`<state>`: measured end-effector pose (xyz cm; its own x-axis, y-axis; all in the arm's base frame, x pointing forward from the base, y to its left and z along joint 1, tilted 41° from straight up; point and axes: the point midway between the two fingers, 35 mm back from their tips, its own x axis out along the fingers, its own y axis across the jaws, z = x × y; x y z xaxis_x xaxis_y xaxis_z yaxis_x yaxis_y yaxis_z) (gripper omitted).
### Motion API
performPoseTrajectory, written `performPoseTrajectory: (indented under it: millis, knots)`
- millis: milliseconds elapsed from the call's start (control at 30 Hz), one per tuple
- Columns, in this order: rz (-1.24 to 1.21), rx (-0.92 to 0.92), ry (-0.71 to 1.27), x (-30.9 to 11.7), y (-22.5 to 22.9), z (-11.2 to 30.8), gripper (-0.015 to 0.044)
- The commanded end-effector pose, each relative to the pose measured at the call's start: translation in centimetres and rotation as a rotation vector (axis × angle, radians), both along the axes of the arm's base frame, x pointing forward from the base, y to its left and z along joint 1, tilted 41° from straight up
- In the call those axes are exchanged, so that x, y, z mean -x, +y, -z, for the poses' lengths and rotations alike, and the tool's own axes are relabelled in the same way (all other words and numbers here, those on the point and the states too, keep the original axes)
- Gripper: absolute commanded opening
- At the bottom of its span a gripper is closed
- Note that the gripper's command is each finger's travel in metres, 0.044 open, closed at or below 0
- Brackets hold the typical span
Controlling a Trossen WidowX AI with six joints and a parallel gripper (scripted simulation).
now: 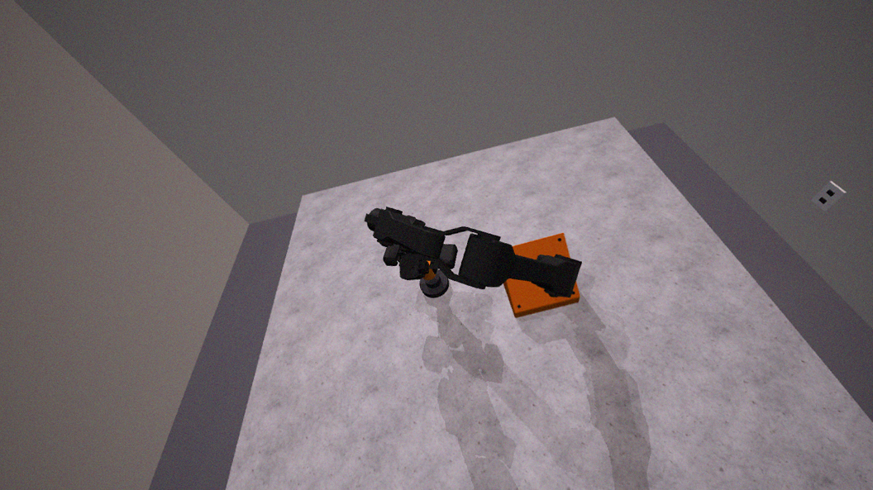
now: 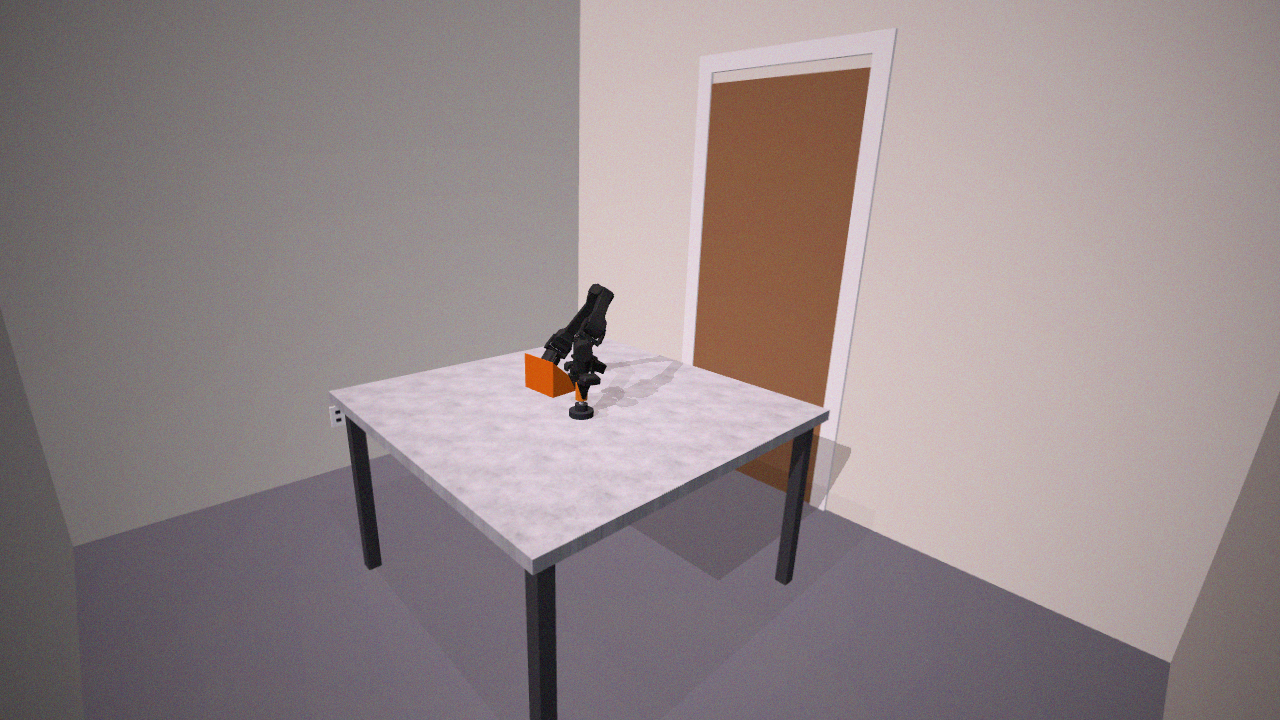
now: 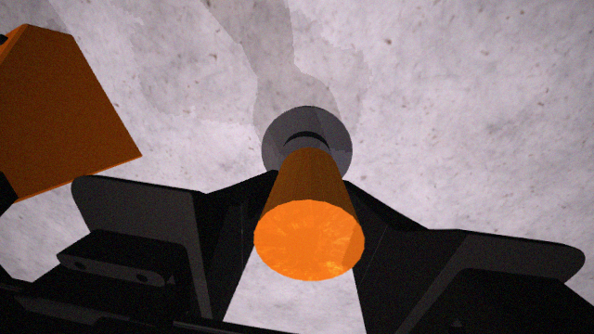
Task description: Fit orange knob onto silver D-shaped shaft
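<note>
The orange knob (image 3: 308, 241) (image 1: 430, 272) (image 2: 580, 392) is a cylinder, upright or nearly so. My gripper (image 3: 308, 181) is shut on it, one finger on each side. The round dark grey pedestal (image 3: 278, 134) (image 1: 435, 290) (image 2: 580, 413) stands on the table just below the knob. In the exterior view a small gap with a bit of the shaft seems to show between knob and pedestal. The shaft's flat side and the knob's hole are hidden under the knob.
The orange base block (image 1: 536, 302) (image 2: 539, 374) (image 3: 60, 111) of the arm sits on the pale speckled table (image 1: 379, 473) (image 2: 537, 483) beside the pedestal. The arm leans over from the block to the pedestal.
</note>
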<state>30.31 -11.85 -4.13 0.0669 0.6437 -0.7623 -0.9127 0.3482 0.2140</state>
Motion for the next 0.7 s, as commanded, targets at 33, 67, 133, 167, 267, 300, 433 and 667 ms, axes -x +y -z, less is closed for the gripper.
performPoseTrajectory:
  millis: [33, 67, 133, 167, 267, 300, 433, 667]
  knots:
    - [0.003, 0.003, -0.005, -0.17, -0.06, 0.07, 0.0000]
    - [0.003, 0.003, -0.005, -0.17, -0.06, 0.07, 0.0000]
    - [0.003, 0.003, -0.005, -0.18, -0.08, 0.09, 0.0000]
    - [0.003, 0.003, -0.005, -0.18, -0.08, 0.09, 0.0000]
    - [0.003, 0.003, -0.005, -0.18, -0.08, 0.09, 0.0000]
    - [0.003, 0.003, -0.005, -0.18, -0.08, 0.09, 0.0000]
    - [0.003, 0.003, -0.005, -0.14, -0.24, -0.10, 0.0000]
    - [-0.039, 0.007, -0.040, -0.01, -0.33, -0.35, 0.0000]
